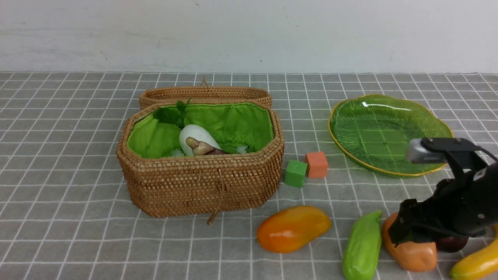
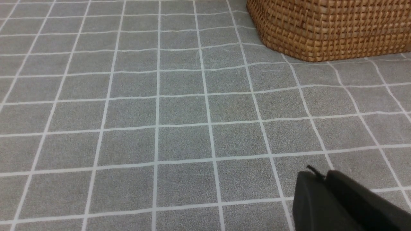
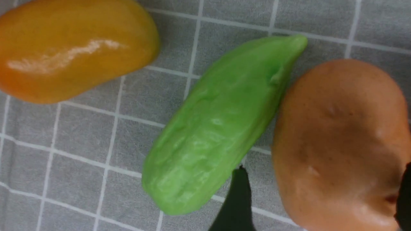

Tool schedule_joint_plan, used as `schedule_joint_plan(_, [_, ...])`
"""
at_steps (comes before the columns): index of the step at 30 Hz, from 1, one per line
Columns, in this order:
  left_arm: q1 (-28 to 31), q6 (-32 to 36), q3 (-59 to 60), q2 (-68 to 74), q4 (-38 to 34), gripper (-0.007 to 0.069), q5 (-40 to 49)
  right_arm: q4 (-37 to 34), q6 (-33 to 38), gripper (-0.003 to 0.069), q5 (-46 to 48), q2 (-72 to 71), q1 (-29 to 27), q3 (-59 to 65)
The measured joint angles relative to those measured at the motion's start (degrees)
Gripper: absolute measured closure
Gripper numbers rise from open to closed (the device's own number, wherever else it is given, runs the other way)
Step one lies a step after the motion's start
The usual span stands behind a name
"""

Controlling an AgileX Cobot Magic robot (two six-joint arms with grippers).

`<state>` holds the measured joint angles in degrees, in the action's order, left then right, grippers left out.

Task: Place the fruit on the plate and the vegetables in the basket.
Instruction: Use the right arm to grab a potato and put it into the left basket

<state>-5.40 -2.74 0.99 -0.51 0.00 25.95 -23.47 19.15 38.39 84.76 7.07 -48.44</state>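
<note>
Inside the basket (image 1: 202,186) lie 2 of the 4 vegetables: the white radish (image 1: 196,138) and, against it, the eggplant (image 1: 204,147), of which only the stem end shows. The plate (image 1: 350,120), at the far right, holds no fruit. By my count 2 placings are done and 5 are left. The gourd (image 1: 362,245) and potato (image 1: 412,254) belong in the basket. The mango (image 1: 293,228), small dark purple fruit (image 1: 453,244) and banana (image 1: 476,262) belong on the plate. All 5 lie on the bench (image 1: 78,233) at the front right.

The right hand (image 1: 412,233) sits low over the potato, released, its fingers (image 3: 237,199) spread to either side of it. Taking the potato looks like the step in hand. The left hand (image 2: 324,192) hangs over bare bench near the basket's corner; it is clenched.

Room around the potato is tight. The gourd appears to touch it near its tip, 1 finger stands in the narrow gap between them, and the purple fruit sits just beside it. The lid (image 1: 204,93) is folded back, so the basket's mouth is open, but its near wall is tall and the potato would need lifting above the rim. The green cube (image 1: 295,173) and orange cube (image 1: 316,164) stand between basket and plate.
</note>
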Motion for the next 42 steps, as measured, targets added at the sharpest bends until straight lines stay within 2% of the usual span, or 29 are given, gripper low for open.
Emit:
schedule_joint_plan(4, [0.0,0.0,0.0,0.0,0.0,0.0578,0.0,2.5,0.6,0.0158,-4.4,3.9,1.2,-0.4])
schedule_joint_plan(8, [0.0,0.0,0.0,0.0,0.0,0.0578,0.0,4.5,-1.8,0.0181,-4.7,4.4,1.5,-0.9])
schedule_joint_plan(13, [0.0,0.0,0.0,0.0,0.0,0.0578,0.0,4.9,-3.6,0.0172,-4.8,5.1,1.6,-1.1])
schedule_joint_plan(17, [0.0,0.0,0.0,0.0,0.0,0.0578,0.0,3.8,-4.0,0.0120,-4.7,6.4,1.6,-1.5])
schedule_joint_plan(19, [0.0,0.0,0.0,0.0,0.0,0.0578,0.0,2.2,-4.1,0.0060,-4.7,7.4,1.6,-1.5])
schedule_joint_plan(22, [0.0,0.0,0.0,0.0,0.0,0.0578,0.0,0.9,-4.2,0.0021,-4.7,8.2,1.6,-1.5])
schedule_joint_plan(28, [0.0,0.0,0.0,0.0,0.0,0.0578,0.0,0.3,-4.2,0.0055,-4.7,8.4,1.6,-1.5])
schedule_joint_plan(36, [0.0,0.0,0.0,0.0,0.0,0.0575,0.0,-0.3,-4.2,0.0055,-4.1,8.4,1.6,-1.6])
schedule_joint_plan(42, [0.0,0.0,0.0,0.0,0.0,0.0569,0.0,2.0,-4.3,0.0055,3.8,7.4,1.5,-4.9])
